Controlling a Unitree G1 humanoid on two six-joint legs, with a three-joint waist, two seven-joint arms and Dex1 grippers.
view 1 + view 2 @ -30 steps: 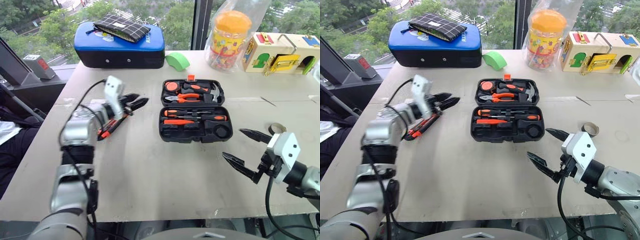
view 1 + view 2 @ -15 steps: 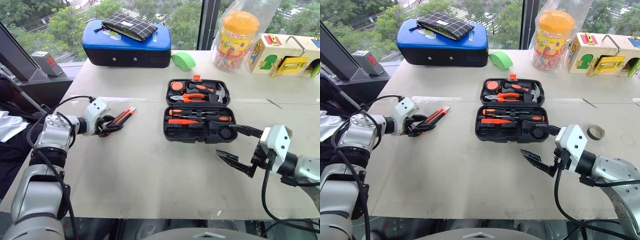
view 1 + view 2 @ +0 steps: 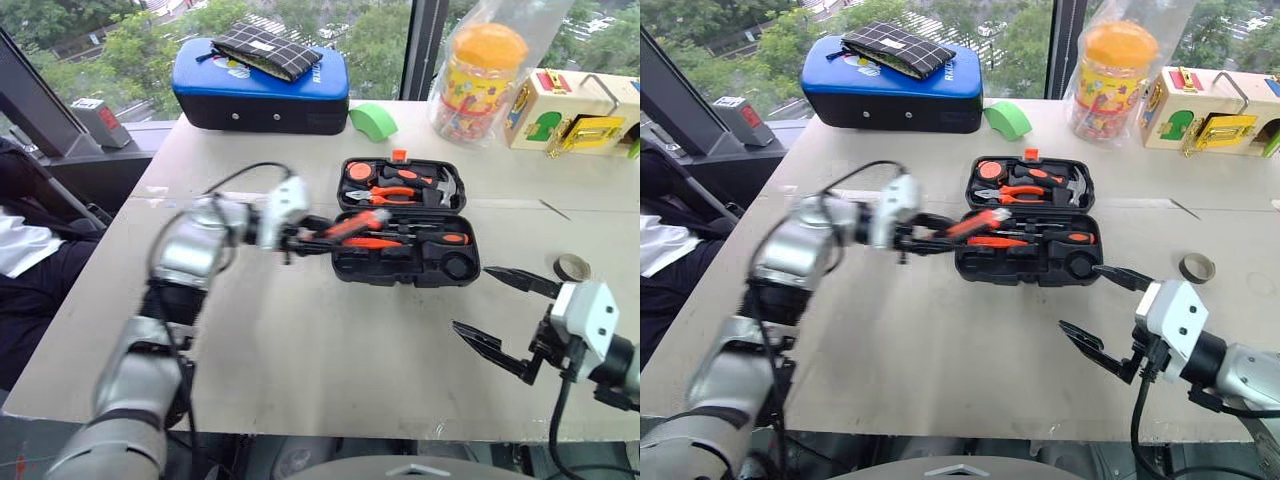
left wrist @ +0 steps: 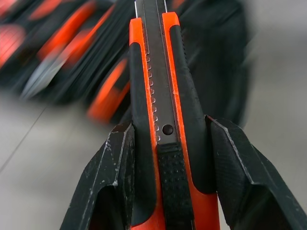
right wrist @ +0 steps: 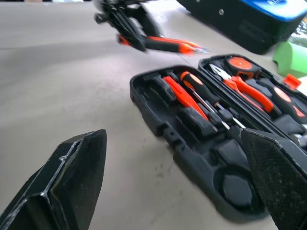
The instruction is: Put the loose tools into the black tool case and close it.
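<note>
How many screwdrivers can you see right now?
3: an orange screwdriver and two black-and-orange-handled screwdrivers, side by side in the black tool case's near half. The utility knife in the left tool overlaps it, so another may be hidden.

From my seat, everything is placed against the black tool case, lying open. Near side: bare table I can cross freely up to the right gripper, jaws wide apart. Left edge: the left gripper, clamped on the utility knife, blocks entry. Far side: green arch-shaped block and blue-topped case stand behind.
</note>
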